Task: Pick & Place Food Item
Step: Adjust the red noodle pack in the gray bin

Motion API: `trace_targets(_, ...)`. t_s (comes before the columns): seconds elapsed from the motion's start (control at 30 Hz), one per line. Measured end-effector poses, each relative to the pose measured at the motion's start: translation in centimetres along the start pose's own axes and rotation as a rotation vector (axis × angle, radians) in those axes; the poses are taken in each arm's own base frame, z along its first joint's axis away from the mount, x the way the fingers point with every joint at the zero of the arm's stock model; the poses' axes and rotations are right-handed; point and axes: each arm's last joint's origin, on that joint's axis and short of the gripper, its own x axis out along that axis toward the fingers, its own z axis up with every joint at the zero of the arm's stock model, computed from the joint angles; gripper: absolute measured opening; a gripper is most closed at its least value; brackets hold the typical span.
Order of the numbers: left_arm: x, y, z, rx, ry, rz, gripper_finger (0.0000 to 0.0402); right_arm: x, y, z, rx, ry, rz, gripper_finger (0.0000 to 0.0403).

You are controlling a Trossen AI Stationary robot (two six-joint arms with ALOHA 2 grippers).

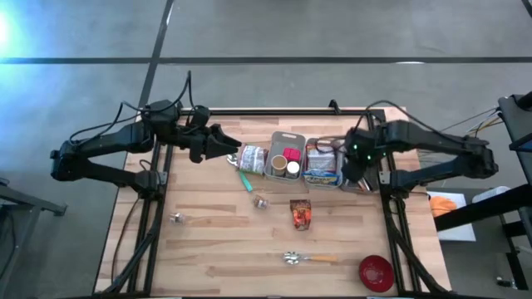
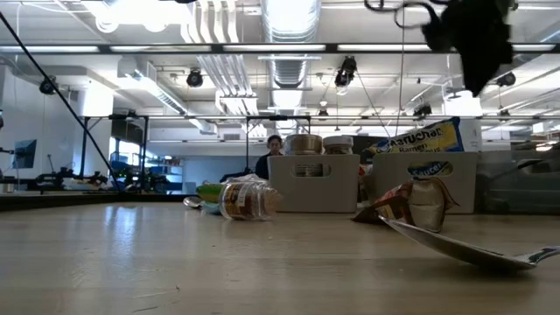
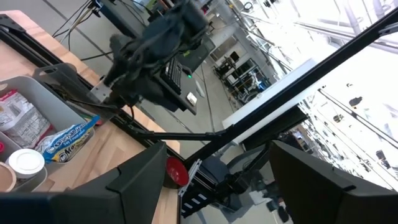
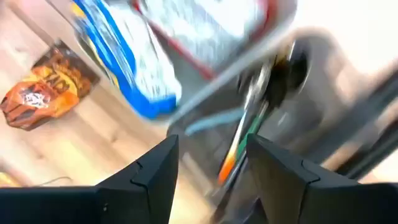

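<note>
Two grey bins (image 1: 287,139) stand at the table's far middle. The right one holds a blue food packet (image 4: 134,68) and a white-and-red packet (image 4: 211,25). An orange snack packet (image 1: 301,213) lies flat on the wood in front of the bins. My right gripper (image 4: 211,180) hangs part open above a dark utensil bin to the right of the grey bins, pointing down, nothing between its fingers; the low view shows it high up (image 2: 477,39). My left gripper (image 3: 217,193) waits open and level at the far left (image 1: 229,149), up and to the left of a food bag.
A green pen-like stick (image 1: 247,181) and a small clear thing (image 1: 262,202) lie near the food bag. A spoon (image 1: 307,259) and a red bowl (image 1: 376,272) sit near the front edge. Bare wood stretches across the left half, apart from the food bag, the green stick, the small clear thing and a small metal piece (image 1: 176,218).
</note>
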Motion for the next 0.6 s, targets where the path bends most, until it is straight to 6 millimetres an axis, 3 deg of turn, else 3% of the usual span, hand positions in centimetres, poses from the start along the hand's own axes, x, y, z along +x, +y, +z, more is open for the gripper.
trace_targets(0.13,0.0,0.0,0.0,0.003,0.0,0.001,0.0286,-0.9,0.8,3.0,-0.212,-0.083,0.018,0.0188)
trace_targets(0.33,0.0,0.0,0.0,0.024,0.003,0.003,0.0286,0.5,1.2,8.6,-0.417,-0.213,0.184,0.0188)
trace_targets(0.6,0.0,0.0,0.0,0.033,0.003,0.003,0.0286,4.7,-0.7,13.4,-0.474,-0.121,0.194,0.0188)
